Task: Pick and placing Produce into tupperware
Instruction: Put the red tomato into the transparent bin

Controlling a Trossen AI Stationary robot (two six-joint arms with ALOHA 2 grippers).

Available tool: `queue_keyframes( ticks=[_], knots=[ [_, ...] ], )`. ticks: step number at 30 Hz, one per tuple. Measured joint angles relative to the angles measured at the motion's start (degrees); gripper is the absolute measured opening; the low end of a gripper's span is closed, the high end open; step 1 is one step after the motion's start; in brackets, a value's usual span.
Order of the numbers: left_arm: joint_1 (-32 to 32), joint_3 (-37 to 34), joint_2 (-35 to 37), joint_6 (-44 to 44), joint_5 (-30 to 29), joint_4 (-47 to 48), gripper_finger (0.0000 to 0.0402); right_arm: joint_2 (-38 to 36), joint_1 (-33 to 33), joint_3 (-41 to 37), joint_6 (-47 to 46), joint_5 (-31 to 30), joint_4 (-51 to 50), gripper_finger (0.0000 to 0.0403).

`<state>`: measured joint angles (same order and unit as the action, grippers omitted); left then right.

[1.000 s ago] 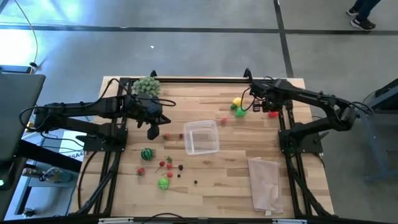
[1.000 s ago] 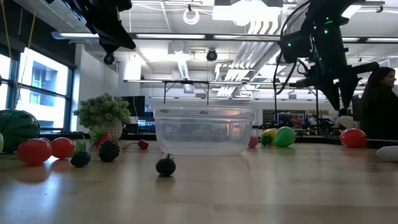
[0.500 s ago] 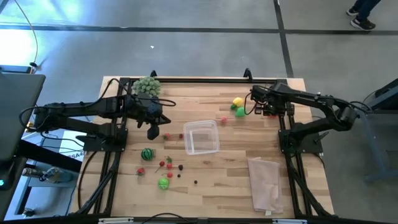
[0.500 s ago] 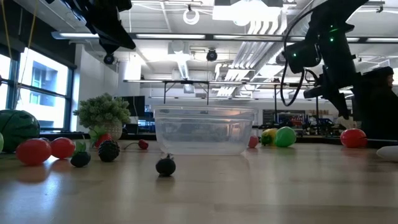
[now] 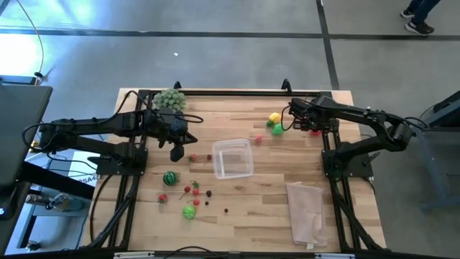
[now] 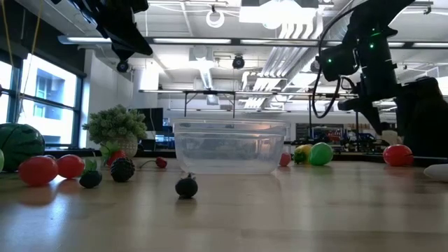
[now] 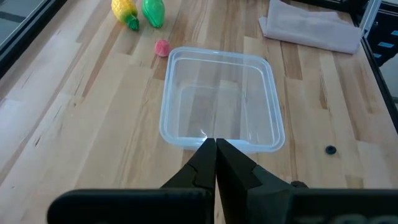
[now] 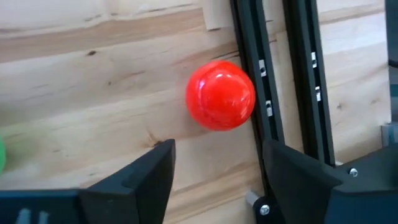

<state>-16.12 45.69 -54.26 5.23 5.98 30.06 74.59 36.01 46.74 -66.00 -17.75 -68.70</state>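
Drifting back toward the red ball [image 8: 220, 94], the right gripper [image 8: 214, 165] hovers by the bench's far right edge.
Its jaws gape wide; the left gripper [image 7: 216, 148], pinched closed, waits beside the mid-bench tupperware [image 5: 233, 158].

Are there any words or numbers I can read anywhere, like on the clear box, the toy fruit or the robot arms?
Only letters like "SA4" can be read, on the white thing under the left arm.
The tupperware is plain clear plastic with no label.
The red ball, one piece of the produce, has no writing.
The left gripper and right gripper show no marks.
The folded cloth is plain.
Signs in the room behind the table are too blurred to read.
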Motion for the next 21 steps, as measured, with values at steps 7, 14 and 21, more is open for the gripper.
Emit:
queue_keyframes(
  ticks=[7,14,21],
  knots=[
    [0.0,0.0,0.0,0.0,0.0,0.0,0.0001,0.0,0.0,0.0,0.0,-0.7,1.2,0.0260],
    [0.0,0.0,0.0,0.0,0.0,0.0,0.0001,1.0,0.0,0.0,0.0,-0.7,1.9,0.0262],
    [0.0,0.0,0.0,0.0,0.0,0.0,0.0001,5.3,1.2,0.0,-1.6,-0.9,1.9,0.0262]
  ],
)
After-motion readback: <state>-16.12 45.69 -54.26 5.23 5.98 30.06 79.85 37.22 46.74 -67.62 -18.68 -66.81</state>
